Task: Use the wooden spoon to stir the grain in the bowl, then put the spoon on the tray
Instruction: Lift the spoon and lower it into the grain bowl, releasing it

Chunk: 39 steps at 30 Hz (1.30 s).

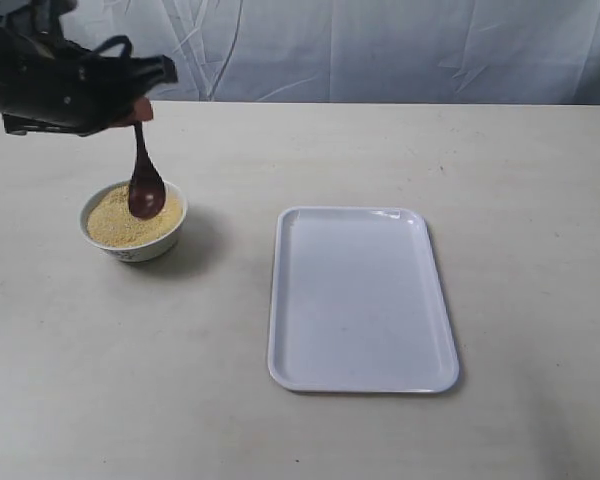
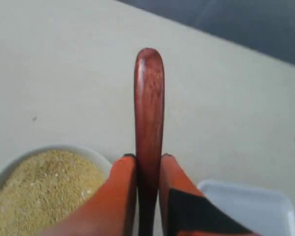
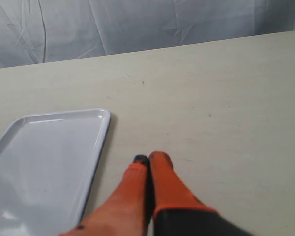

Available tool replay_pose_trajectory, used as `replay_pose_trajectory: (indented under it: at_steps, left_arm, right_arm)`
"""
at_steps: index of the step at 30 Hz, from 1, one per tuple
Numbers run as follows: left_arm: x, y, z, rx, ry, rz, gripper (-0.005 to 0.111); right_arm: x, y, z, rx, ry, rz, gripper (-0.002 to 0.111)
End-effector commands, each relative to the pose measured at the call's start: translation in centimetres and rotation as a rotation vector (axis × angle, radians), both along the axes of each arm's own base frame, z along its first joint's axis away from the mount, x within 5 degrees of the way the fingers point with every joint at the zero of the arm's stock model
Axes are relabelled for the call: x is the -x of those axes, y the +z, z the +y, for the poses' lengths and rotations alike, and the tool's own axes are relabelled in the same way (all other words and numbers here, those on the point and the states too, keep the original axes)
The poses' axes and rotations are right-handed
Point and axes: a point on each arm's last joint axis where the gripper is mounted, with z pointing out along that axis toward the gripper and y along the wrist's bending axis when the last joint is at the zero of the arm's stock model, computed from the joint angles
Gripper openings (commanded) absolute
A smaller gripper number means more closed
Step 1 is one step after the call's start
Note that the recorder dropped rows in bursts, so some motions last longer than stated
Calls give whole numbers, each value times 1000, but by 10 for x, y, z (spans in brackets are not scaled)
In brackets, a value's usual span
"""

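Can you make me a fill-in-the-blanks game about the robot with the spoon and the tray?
1. The left gripper is shut on the wooden ____.
2. Its oval end is above the grain inside the white ____.
3. In the exterior view, the tray lies to the ____ of the grain.
4. The right gripper is ____ and holds nothing.

Missing words: spoon; bowl; right; shut.

Left claw (image 2: 148,161) raised, pinching the wooden spoon (image 2: 149,98) — right claw (image 3: 150,160) closed (orange fingers (image 3: 162,169) touching)
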Motion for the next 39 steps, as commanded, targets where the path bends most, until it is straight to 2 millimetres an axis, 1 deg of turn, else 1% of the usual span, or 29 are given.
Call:
replay_pose_trajectory:
  at_steps: [1,3,5,8,11,13,16,24,27,29,34,36,39]
  left_arm:
    - [-13,10,25,148,189,-62,0]
    - [-14,7,34,213,274,-81,0]
    - [-13,-3,40,272,352,-80,0]
    - [-14,-24,47,280,421,-73,0]
    - [-16,-49,49,308,502,-22,0]
    - [-20,-63,50,311,535,3,0]
    - [-24,-78,51,311,573,28,0]
    - [-29,-105,53,300,628,74,0]
    - [-29,-107,53,306,641,78,0]
    - [-29,-107,53,306,641,78,6]
    - [-29,-107,53,306,639,84,37]
    - [-28,-108,52,306,634,95,42]
    - [-25,-107,50,297,592,140,43]
  right_arm:
    - [0,0,0,0,-5,-15,2]
    - [0,0,0,0,-5,-15,2]
    - [0,0,0,0,-5,-15,2]
    - [0,0,0,0,-5,-15,2]
    - [0,0,0,0,-5,-15,2]
    - [0,0,0,0,-5,-15,2]
    - [0,0,0,0,-5,-15,2]
    - [0,0,0,0,-5,-13,2]
    - [0,0,0,0,-5,-13,2]
    - [0,0,0,0,-5,-13,2]
    - [0,0,0,0,-5,-15,2]
    - [0,0,0,2,-5,-16,2]
    - [0,0,0,2,-5,-16,2]
